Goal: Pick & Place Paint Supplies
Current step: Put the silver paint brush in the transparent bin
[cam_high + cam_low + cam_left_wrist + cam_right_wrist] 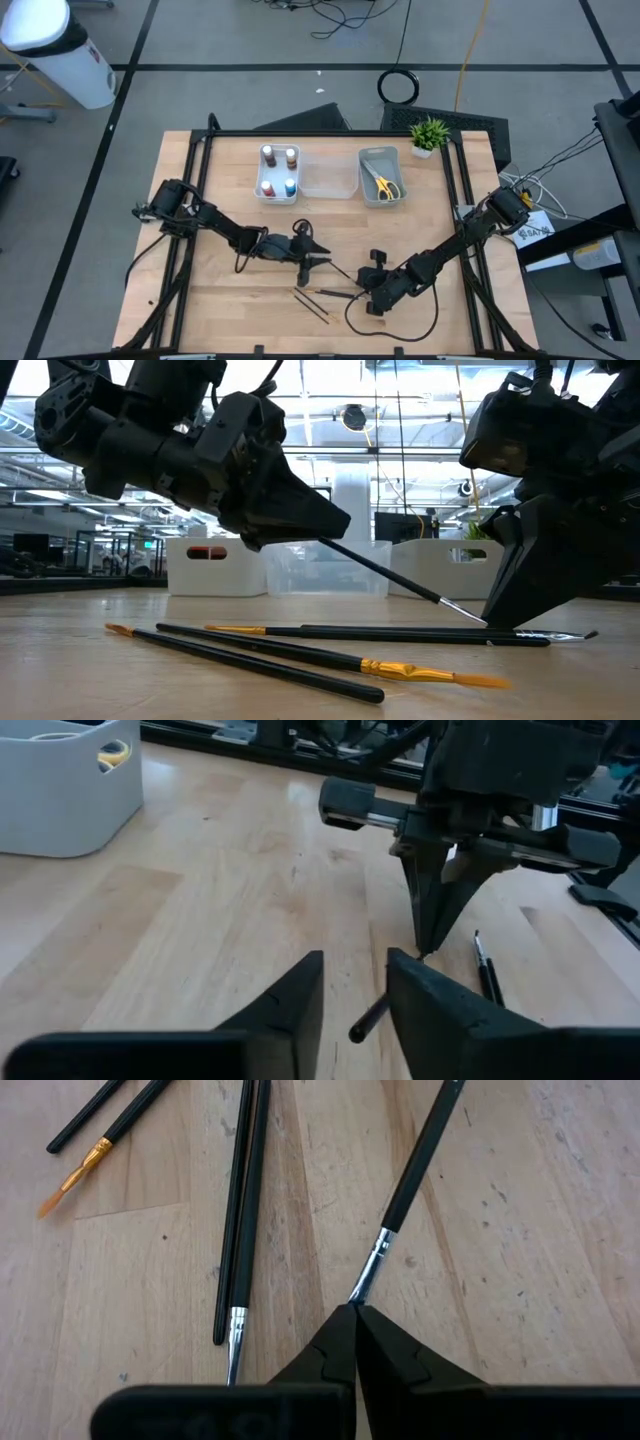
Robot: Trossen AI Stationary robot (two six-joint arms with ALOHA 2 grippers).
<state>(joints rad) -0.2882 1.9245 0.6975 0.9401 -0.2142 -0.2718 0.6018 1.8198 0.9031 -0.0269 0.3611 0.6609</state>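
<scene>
From above, the pale wooden worktop sits on a grey floor marked with dark lines. The left claw and right claw meet near the worktop's middle, with thin dark brushes lying just beside them. Beyond the claws are three trays: a white one holding four small pale-capped paint bottles, a clear one, and a grey one with yellow-handled scissors. A small green potted plant stands past the grey tray.

Down at worktop height, a bright hall with ceiling lights shows behind. One slim black brush with a silver ferrule slants from the left claw down to the right claw. Four more brushes lie flat below.

Left wrist: its claw stands parted, the brush handle between the fingers; whether they press it I cannot tell.

Right wrist: this claw is closed on the slanting brush's bristle tip.
</scene>
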